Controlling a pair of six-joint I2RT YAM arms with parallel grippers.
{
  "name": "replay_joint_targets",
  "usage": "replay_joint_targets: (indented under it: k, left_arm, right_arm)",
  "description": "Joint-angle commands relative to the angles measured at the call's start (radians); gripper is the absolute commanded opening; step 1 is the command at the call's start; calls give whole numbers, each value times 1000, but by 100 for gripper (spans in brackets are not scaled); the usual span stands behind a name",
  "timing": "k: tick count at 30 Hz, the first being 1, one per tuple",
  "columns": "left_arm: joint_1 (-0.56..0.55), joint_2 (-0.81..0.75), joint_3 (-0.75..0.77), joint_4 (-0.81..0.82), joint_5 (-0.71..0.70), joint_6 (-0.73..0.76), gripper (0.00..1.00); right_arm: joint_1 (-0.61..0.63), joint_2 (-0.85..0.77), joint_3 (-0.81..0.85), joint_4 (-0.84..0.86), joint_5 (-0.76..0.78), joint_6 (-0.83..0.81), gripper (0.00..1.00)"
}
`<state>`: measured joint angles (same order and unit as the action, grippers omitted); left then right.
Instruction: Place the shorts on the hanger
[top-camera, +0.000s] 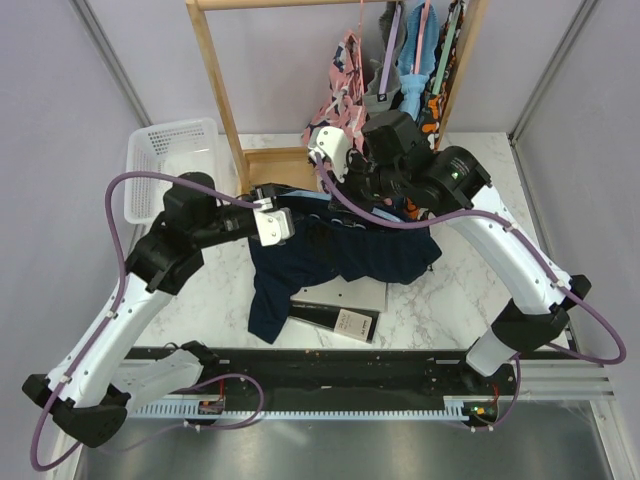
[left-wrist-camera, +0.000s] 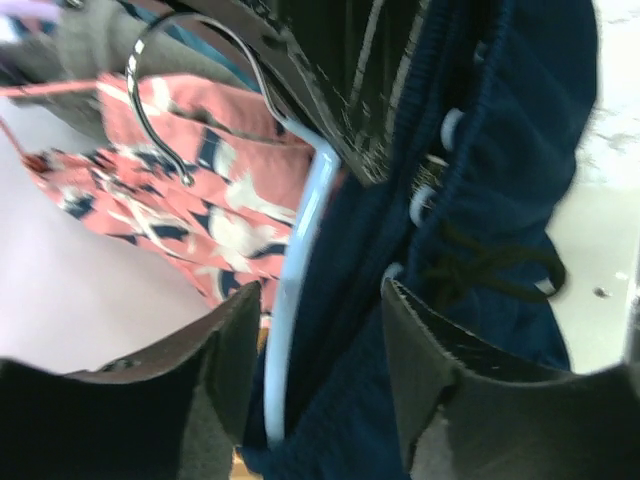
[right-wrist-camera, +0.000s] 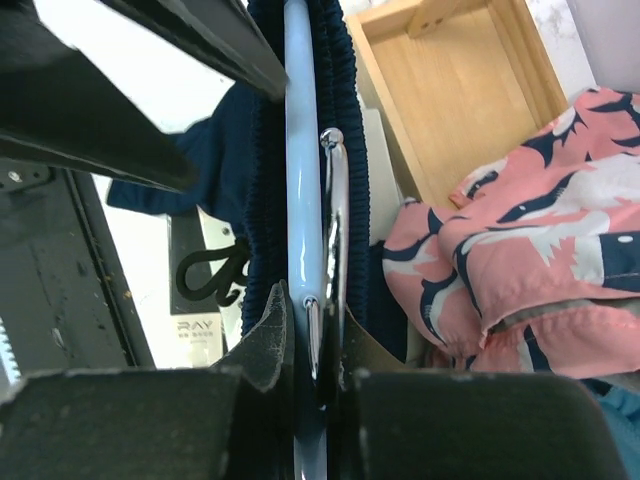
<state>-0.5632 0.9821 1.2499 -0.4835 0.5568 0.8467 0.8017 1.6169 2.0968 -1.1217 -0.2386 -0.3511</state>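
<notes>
Two claws meet at the navy shorts (top-camera: 340, 255). Both wrist views show us the right claw (right-wrist-camera: 310, 310) clenched on the light-blue hanger (right-wrist-camera: 300, 150), the shorts bunched around it. Both wrist views show the left claw (left-wrist-camera: 320, 300) released, hanger and shorts in its gap. A wooden box (right-wrist-camera: 460, 90) and pink patterned clothes (right-wrist-camera: 520, 230) sit beside the right claw. A white basket (top-camera: 170, 128) stands well left of the left claw.
</notes>
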Motion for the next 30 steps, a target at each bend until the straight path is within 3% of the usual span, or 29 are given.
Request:
replay_joint_targets:
  k: [1, 14, 15, 17, 18, 19, 22, 23, 26, 30]
  left_arm:
    - [-33, 0, -9, 192, -107, 121, 56]
    - [-95, 33, -109, 238, -156, 327, 41]
    - [-99, 33, -110, 243, -159, 328, 38]
    - [-104, 35, -113, 273, -167, 309, 11]
    - [-104, 33, -115, 290, -172, 292, 3]
    - [-104, 26, -122, 310, -187, 269, 2]
    - [-78, -31, -252, 442, -160, 281, 2]
    - [-58, -46, -277, 479, -118, 282, 2]
    - [-7, -82, -329, 540, 9, 256, 2]
    - [11, -89, -351, 640, 46, 207, 2]
  right_arm:
    - [10, -11, 77, 59, -92, 78, 0]
    - [19, -38, 19, 134, -172, 247, 0]
    - [22, -38, 16, 132, -182, 245, 0]
    - [22, -40, 8, 131, -192, 250, 0]
    - [21, -40, 6, 129, -218, 253, 7]
    - [21, -52, -1, 128, -229, 256, 37]
    - [-18, -121, -91, 175, -368, 403, 82]
    - [-33, -144, -166, 216, -416, 446, 87]
    - [-91, -212, -254, 223, -521, 497, 90]
    - [-179, -255, -339, 197, -617, 511, 83]
